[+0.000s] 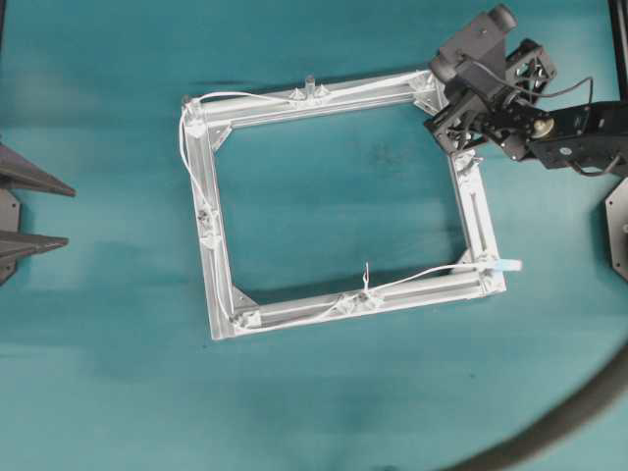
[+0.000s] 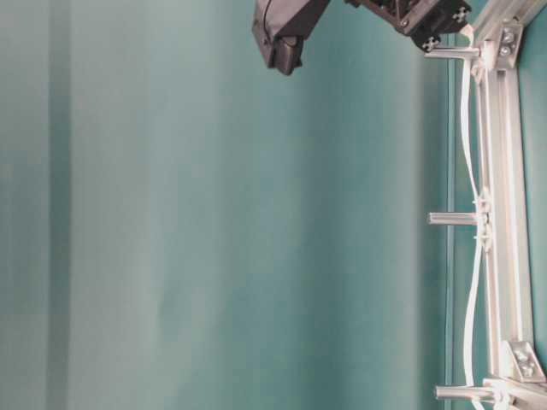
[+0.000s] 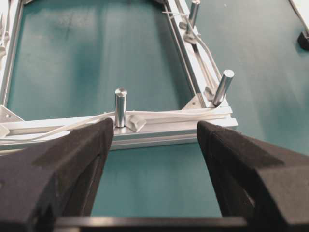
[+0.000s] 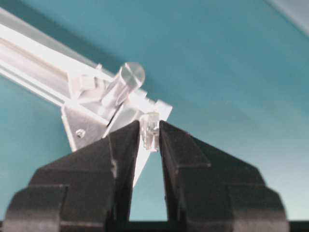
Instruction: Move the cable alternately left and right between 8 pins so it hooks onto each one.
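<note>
The right fingers (image 4: 129, 145) pinch the clear plug (image 4: 150, 129) of the cable (image 1: 294, 96) at the frame's (image 1: 478, 216) corner, beside a pin (image 4: 123, 84). The cable runs around the frame, past the pins. The left fingers (image 3: 72, 159) stand wide apart, holding nothing, over the table (image 1: 314, 392).

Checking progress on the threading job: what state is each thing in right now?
cable: strung around the frame's pins, its clear plug end pinched in the right gripper.
pins: upright.
frame: flat on the table.
right gripper: shut on cable.
left gripper: open, empty.
</note>
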